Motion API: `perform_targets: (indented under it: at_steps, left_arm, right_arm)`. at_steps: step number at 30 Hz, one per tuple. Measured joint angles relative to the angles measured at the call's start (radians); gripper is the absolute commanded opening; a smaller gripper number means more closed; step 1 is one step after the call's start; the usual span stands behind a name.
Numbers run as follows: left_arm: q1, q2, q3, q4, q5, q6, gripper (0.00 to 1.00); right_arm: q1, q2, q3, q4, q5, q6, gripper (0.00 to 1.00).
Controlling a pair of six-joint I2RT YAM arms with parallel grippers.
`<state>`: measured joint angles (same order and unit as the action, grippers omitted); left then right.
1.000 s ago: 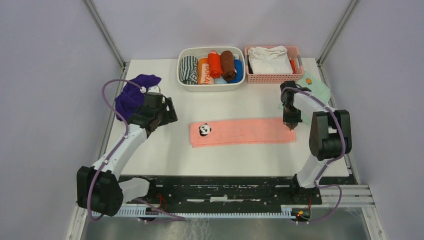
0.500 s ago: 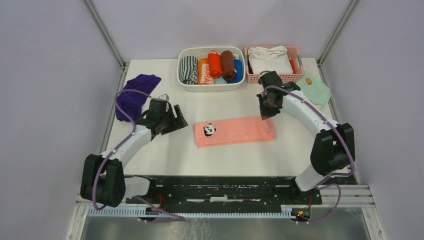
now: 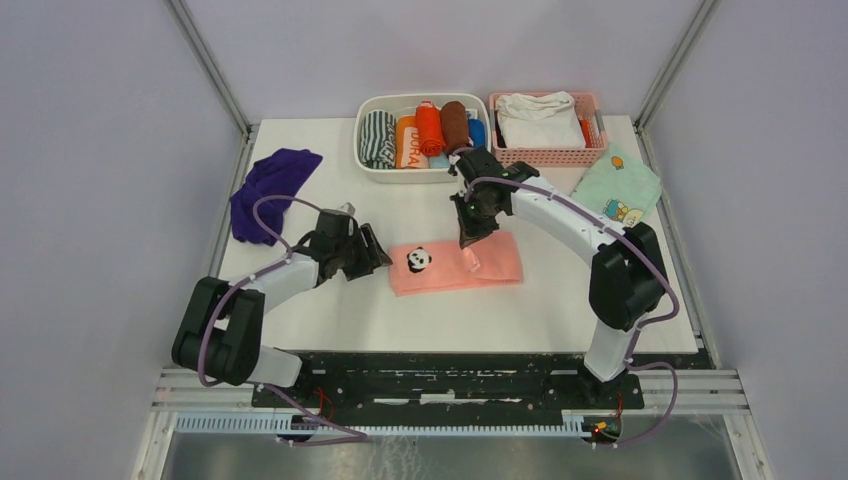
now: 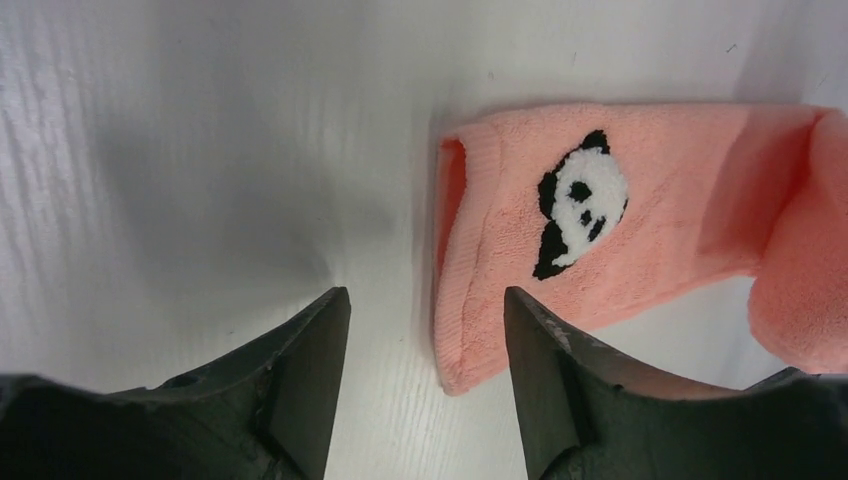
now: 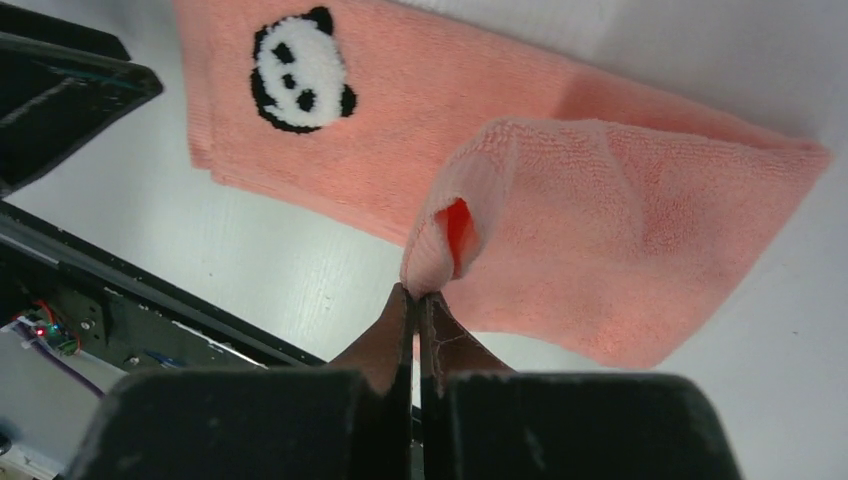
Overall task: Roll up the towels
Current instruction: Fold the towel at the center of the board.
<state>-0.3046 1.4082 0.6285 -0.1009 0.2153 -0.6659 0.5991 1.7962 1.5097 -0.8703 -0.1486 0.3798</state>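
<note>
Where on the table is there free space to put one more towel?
Free: the strip between the pink towel and the table near edge, and the patch between the purple towel and the white tub. Crowded: the back, with tub and pink basket, and the middle, where left gripper and right gripper meet at the pink towel.

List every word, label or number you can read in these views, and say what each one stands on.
"DORA": white letters on the orange rolled cloth in the white bin. They are small, and any letters after them cannot be seen.
Pink towel: no text, only a panda picture.
Mint-green cloth: a cartoon print, too small to show whether it has any lettering.
Nothing else readable.
</note>
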Motion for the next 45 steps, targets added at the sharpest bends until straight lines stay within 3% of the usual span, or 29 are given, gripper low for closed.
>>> perform_targets:
  at_steps: [8,12,25,45]
  left_arm:
    - [-0.065,0.061,-0.03,0.099,-0.004,-0.044,0.38]
    - [-0.092,0.076,-0.037,0.135,-0.006,-0.059,0.33]
    - [-0.117,0.076,-0.047,0.156,-0.037,-0.075,0.31]
    - [-0.131,0.076,-0.05,0.164,-0.058,-0.077,0.3]
  right_arm:
    - [0.103,0.062,0.097,-0.003,-0.018,0.044,0.01]
    - [0.143,0.107,0.151,-0.008,-0.023,0.056,0.01]
    - [0.226,0.225,0.243,-0.005,-0.024,0.102,0.01]
    - [0.237,0.368,0.307,0.062,-0.043,0.156,0.05]
